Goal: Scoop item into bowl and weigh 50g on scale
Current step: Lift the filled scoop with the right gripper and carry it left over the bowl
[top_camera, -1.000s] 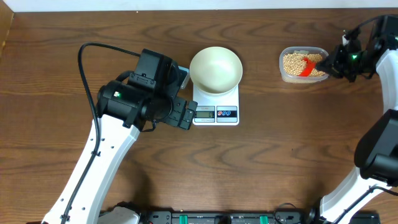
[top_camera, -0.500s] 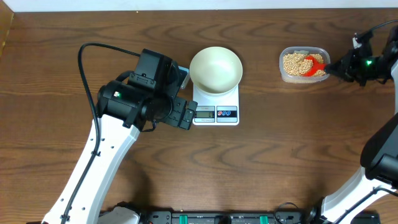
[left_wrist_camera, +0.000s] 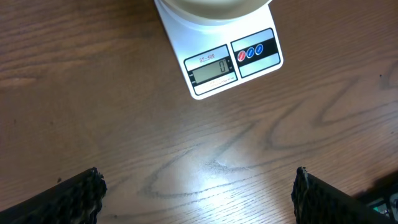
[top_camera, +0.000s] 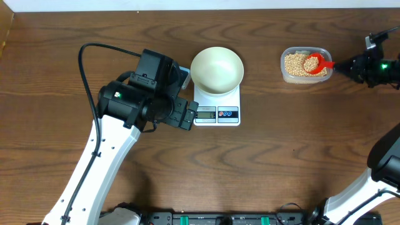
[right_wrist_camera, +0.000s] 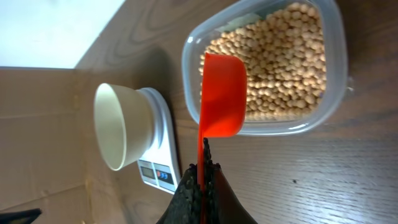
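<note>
My right gripper (right_wrist_camera: 203,167) pinches the red scoop (right_wrist_camera: 222,93) over the beans (right_wrist_camera: 283,62).
Left gripper (left_wrist_camera: 198,193) spread wide, the scale (left_wrist_camera: 211,38) and bowl (left_wrist_camera: 211,6) just ahead of it.

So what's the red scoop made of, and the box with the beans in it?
The red scoop is probably plastic: smooth, evenly coloured, slightly shiny. The tub looks like clear plastic, since the beans show through its wall.
</note>
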Robot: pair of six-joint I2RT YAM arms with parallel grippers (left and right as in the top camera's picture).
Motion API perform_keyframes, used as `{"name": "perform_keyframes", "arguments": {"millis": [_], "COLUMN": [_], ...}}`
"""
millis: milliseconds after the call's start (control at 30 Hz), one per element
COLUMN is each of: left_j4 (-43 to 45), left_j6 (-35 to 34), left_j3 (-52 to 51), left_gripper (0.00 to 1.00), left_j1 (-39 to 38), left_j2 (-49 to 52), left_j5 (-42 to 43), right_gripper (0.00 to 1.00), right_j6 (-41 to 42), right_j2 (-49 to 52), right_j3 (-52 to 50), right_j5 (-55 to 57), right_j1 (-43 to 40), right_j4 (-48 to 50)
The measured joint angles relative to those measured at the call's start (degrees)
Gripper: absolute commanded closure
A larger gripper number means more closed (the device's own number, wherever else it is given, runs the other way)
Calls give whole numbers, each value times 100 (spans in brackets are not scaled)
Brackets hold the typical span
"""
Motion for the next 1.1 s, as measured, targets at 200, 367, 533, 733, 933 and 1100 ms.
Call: {"name": "perform_keyframes", "arguments": {"millis": [200,367,533,733,933,1100], "left_j4": [0,0,0,0,0,0], "left_j6": [0,0,0,0,0,0], "left_j3": [0,0,0,0,0,0], "left_gripper": [2,2,2,2,2,2], "left_j1": [0,0,0,0,0,0], "left_j2": [0,0,0,0,0,0], "left_j5": [0,0,0,0,0,0], "right_gripper": [99,99,99,99,99,99], "right_j6": [-68,-133,-153,-118,229,691], "right_j2": [0,0,0,0,0,0], "right_j3": [0,0,0,0,0,0], "right_j5": [-433,-938,-1451,-1908,-2131,-2197], "right_j1": [-39,-39,-13,234,721,1172], "right_j4": [2,33,155,400,957,1528]}}
